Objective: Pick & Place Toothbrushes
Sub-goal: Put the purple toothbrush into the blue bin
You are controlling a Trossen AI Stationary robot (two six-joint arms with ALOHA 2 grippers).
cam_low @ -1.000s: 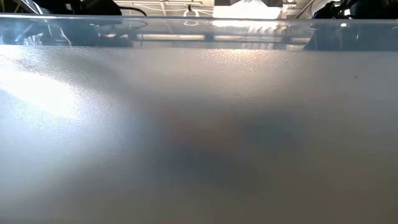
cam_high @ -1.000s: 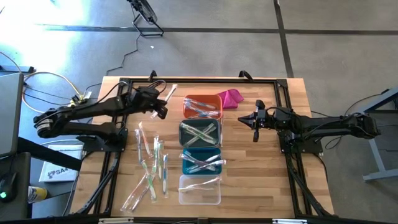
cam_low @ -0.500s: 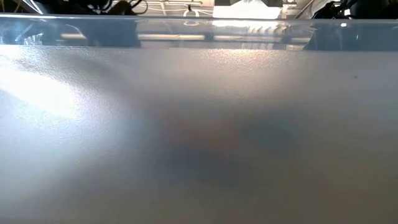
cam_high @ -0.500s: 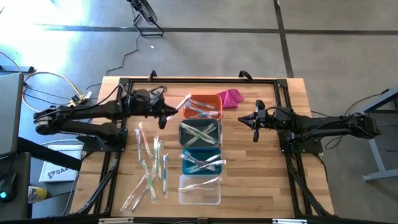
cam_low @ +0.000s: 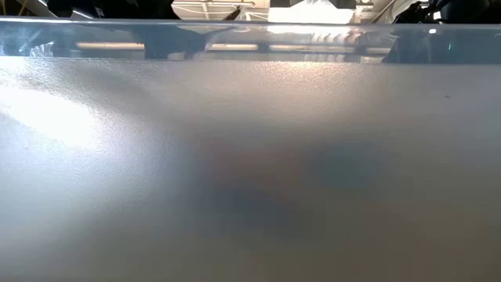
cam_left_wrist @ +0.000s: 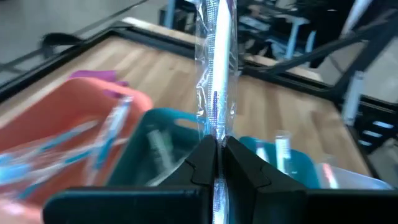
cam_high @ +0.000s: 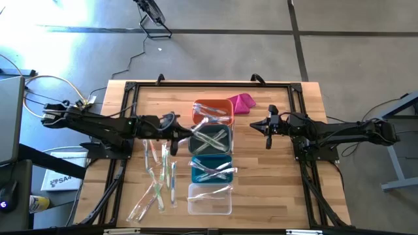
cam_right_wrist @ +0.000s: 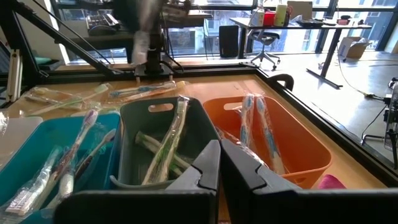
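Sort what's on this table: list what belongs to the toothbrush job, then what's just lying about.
Job:
- wrapped toothbrush held in the left gripper
- loose toothbrushes on the wood
- orange bin, grey bin, teal bin, clear bin

Lying about:
- magenta cloth beside the orange bin
- right gripper, shut and empty

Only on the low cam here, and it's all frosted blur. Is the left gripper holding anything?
Observer: Yes. The left gripper is shut on a toothbrush in a clear wrapper.
Operator: Where is it?
Observer: At the left edge of the grey bin, which sits next to the orange bin in the row.
Operator: Right arm?
Observer: The right gripper is shut and empty, off to the right of the grey bin.
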